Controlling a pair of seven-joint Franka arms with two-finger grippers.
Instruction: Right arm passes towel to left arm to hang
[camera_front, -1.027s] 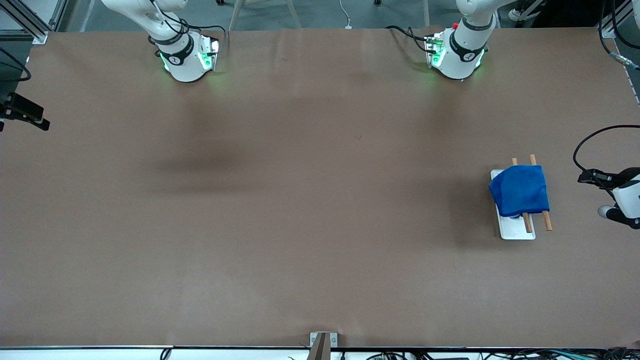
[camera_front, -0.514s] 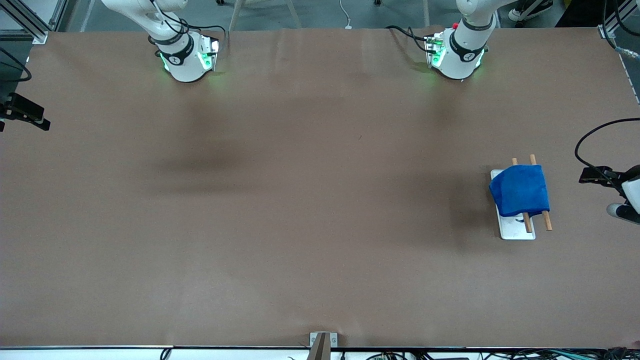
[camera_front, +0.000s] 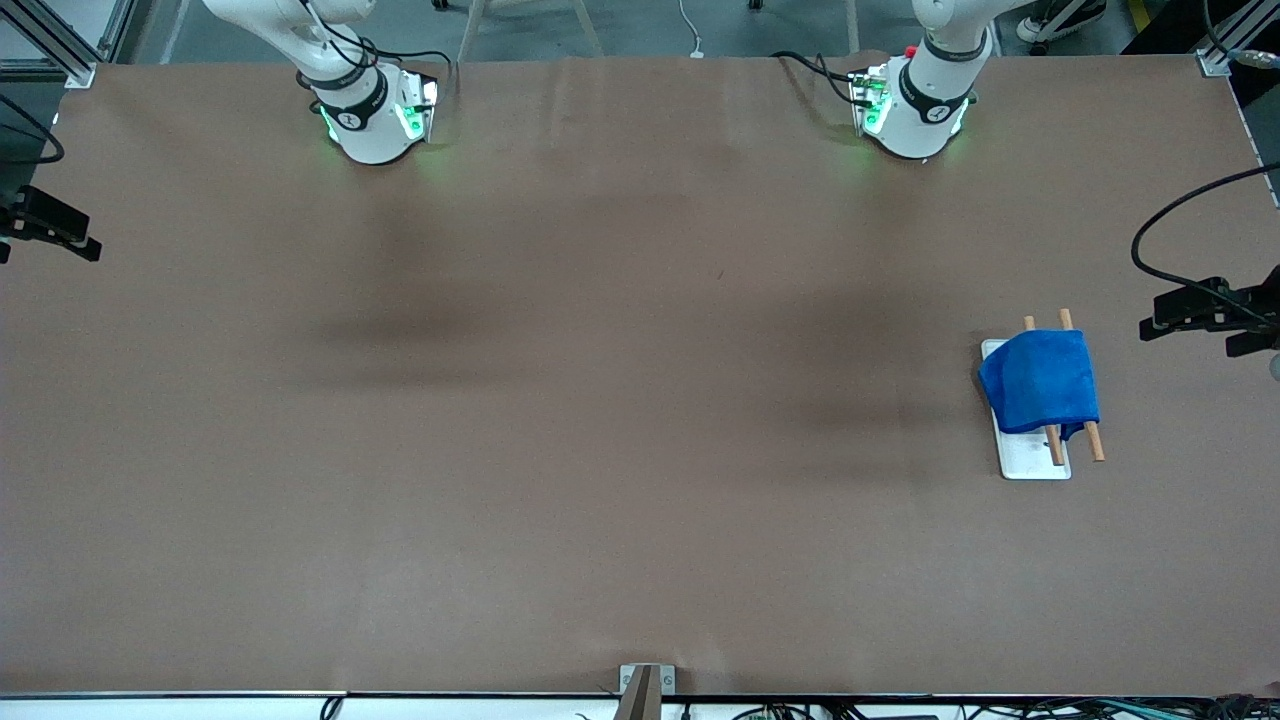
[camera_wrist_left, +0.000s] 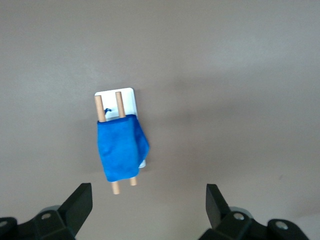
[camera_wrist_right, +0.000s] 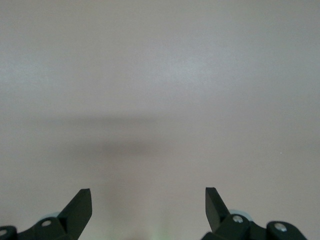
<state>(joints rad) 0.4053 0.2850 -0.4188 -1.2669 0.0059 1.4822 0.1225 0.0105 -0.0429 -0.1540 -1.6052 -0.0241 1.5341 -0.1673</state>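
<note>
The bright blue towel (camera_front: 1040, 380) hangs folded over the two wooden rods (camera_front: 1094, 440) of a small rack with a white base (camera_front: 1030, 458), toward the left arm's end of the table. In the left wrist view the towel (camera_wrist_left: 120, 147) covers most of both rods (camera_wrist_left: 119, 102). My left gripper (camera_wrist_left: 148, 197) is open and empty, high over the table beside the rack. Only black parts of its hand (camera_front: 1205, 308) show at the front view's edge. My right gripper (camera_wrist_right: 148, 200) is open and empty over bare table and waits.
The brown table (camera_front: 620, 400) carries only the rack. The right arm's base (camera_front: 370, 115) and the left arm's base (camera_front: 915, 105) stand along the edge farthest from the front camera. A small metal bracket (camera_front: 645, 685) sits at the nearest edge.
The left arm's hand has risen higher over the table and is still at the front view's edge. The towel, the rack and the right arm have not moved.
</note>
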